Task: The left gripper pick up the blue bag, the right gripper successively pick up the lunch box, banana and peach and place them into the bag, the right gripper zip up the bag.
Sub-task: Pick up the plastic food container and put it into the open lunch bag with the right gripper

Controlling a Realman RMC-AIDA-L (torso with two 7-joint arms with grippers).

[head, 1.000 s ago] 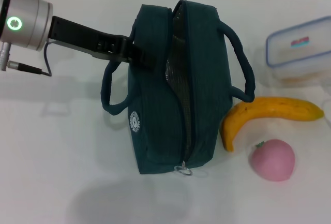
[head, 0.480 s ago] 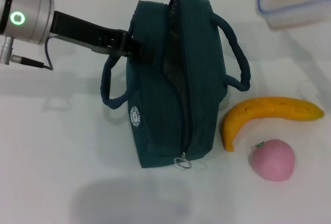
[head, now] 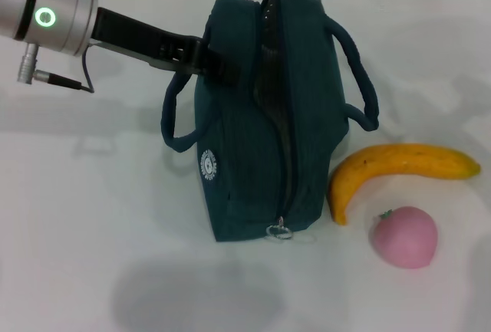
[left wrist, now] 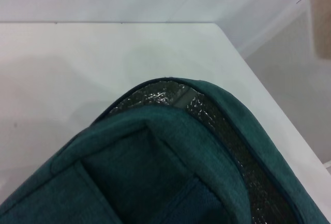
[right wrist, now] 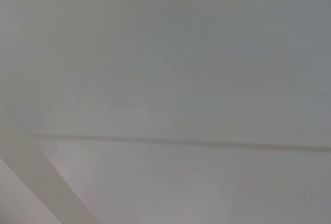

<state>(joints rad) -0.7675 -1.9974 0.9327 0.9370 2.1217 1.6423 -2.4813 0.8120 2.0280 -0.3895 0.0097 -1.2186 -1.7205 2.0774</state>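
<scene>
**Left gripper grips bag at its left side**

The peach (head: 403,237) lies nearest the camera on the white table (head: 77,217), the banana (head: 399,169) just beyond it, both well apart from the working claw. Between them and the arm stands the blue bag (head: 253,117), its foil-lined mouth narrowly open. The left gripper (head: 213,66) is clamped on the bag's left side.
</scene>
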